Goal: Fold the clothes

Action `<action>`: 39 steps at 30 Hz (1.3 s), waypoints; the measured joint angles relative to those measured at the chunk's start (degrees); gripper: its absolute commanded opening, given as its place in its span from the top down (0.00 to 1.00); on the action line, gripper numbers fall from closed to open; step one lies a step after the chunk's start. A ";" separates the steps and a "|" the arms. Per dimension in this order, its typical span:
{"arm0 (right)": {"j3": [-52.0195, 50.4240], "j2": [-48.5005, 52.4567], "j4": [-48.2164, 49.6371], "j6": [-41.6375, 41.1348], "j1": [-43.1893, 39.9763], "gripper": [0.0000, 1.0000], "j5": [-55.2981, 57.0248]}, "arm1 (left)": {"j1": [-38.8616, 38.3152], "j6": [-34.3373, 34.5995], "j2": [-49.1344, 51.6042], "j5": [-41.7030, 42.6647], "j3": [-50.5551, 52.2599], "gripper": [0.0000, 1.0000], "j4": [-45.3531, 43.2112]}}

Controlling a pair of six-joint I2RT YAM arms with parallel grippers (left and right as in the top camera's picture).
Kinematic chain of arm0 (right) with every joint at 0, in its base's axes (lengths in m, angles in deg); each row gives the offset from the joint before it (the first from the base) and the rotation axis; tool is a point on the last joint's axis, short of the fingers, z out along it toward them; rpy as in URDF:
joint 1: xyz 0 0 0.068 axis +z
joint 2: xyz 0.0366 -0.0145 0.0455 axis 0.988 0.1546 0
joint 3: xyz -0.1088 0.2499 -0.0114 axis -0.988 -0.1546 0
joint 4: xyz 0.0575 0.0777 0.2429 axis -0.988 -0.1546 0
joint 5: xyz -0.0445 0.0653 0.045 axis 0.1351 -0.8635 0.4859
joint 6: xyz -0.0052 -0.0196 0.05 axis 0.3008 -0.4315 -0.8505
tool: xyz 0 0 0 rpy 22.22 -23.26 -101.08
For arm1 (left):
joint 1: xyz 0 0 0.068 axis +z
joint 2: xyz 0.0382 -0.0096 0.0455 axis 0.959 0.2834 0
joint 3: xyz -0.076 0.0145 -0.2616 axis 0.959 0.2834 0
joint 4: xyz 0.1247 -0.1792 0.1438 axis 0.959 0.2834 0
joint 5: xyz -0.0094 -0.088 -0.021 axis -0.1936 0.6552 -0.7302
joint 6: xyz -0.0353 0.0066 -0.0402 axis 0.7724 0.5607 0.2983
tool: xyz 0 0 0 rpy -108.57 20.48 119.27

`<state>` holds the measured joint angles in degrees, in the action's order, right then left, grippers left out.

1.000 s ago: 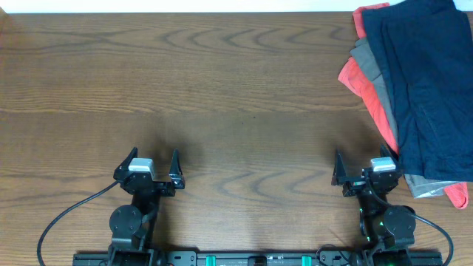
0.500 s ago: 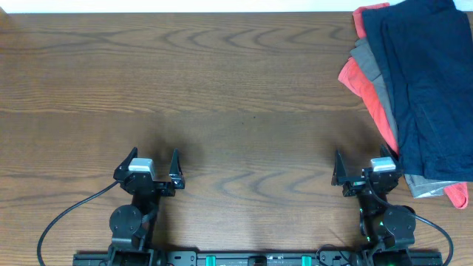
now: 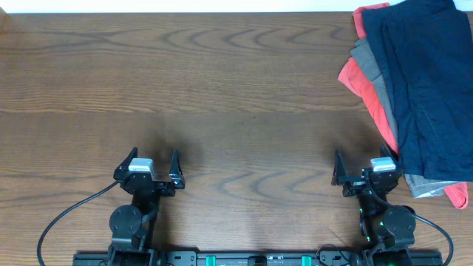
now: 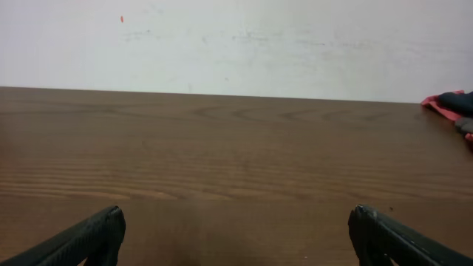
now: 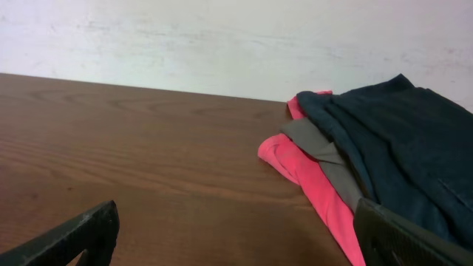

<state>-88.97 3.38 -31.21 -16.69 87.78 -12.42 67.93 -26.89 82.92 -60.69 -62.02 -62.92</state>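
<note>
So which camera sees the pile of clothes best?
The overhead view: the pile of clothes lies spread out, navy on top, grey and red peeking out beneath. The right wrist view cuts off its near end; the left wrist view catches just a corner of red, navy and grey.

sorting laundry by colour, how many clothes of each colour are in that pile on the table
navy clothes: 1 certain, perhaps 2 overlapping, cannot tell
grey garment: 1
red garment: 1
total: at least 3
</note>
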 measured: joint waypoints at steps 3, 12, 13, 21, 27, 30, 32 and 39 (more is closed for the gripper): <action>-0.02 0.00 0.00 0.00 0.00 0.01 0.00 | 0.00 0.00 0.00 0.00 0.00 0.02 0.00; 0.00 0.00 0.00 0.00 0.00 0.01 0.00 | 0.00 0.00 0.00 0.00 0.00 0.02 0.00; 0.00 0.00 0.00 0.00 0.00 0.01 0.00 | 0.00 0.00 0.00 0.00 0.00 0.02 0.00; -0.02 0.00 0.15 0.00 0.00 0.01 0.04 | 0.00 0.00 0.00 0.00 0.00 0.02 -0.13; -0.02 0.07 0.85 0.00 0.00 0.01 0.94 | 0.00 0.00 0.00 0.00 0.00 0.02 -0.24; 0.00 0.07 0.98 0.00 0.00 0.01 1.90 | 0.00 0.00 0.00 0.00 0.00 0.02 -0.26; 0.00 0.07 1.11 0.00 0.00 0.01 2.43 | 0.00 0.00 0.00 0.00 0.00 0.02 -0.26; -0.02 0.13 4.26 0.00 0.00 0.01 2.78 | 0.00 0.00 0.00 0.04 0.02 0.02 -0.74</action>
<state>-88.99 3.51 -26.95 -16.69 87.78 -9.64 67.93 -26.89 82.92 -60.65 -61.99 -63.66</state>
